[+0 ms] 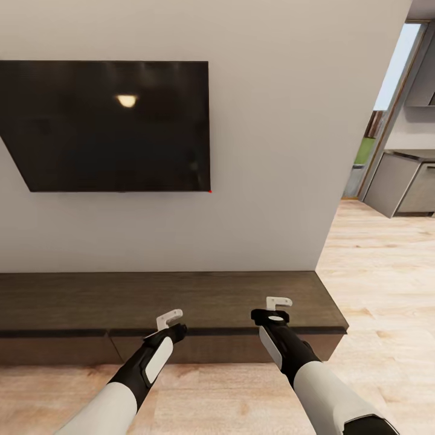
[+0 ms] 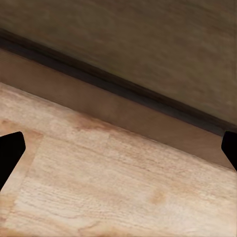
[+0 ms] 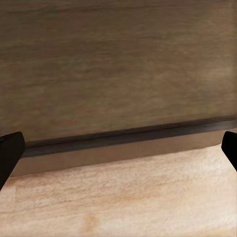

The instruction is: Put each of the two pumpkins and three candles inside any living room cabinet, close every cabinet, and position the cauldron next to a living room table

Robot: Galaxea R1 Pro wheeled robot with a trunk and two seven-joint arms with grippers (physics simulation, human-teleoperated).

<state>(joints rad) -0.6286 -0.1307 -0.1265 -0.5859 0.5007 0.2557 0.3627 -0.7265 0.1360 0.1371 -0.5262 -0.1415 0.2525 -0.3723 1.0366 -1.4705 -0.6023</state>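
1. Two end effectors hover over the front edge of the cabinet [image 1: 181,296]: left end effector [image 1: 170,320] toward the middle of its length, right end effector [image 1: 278,305] nearer its right end. Both empty, fingers spread wide; in each wrist view the dark fingertips sit at opposite margins with nothing between.
2. Cabinet runs low along the wall under the TV [image 1: 112,125]. Drawer fronts shut and flush, no handles; a dark recess runs under the top lip.
3. Cabinet top bare as far as seen. No pumpkins, candles or cauldron near the cabinet from here.
4. Judgement: step in hand is opening a drawer so it can receive items. With no handle, the recess under the lip looks like the only purchase.
5. To do it well: lower one end effector in front of the cabinet face, hook a fingertip into the recess, pull straight back along the floor [image 1: 374,284] direction, not upward.
6. Keep the other arm clear of the drawer's travel.
7. Risk: fingertip slipping off the thin lip; a shallow hook angle would likely scrape the front.
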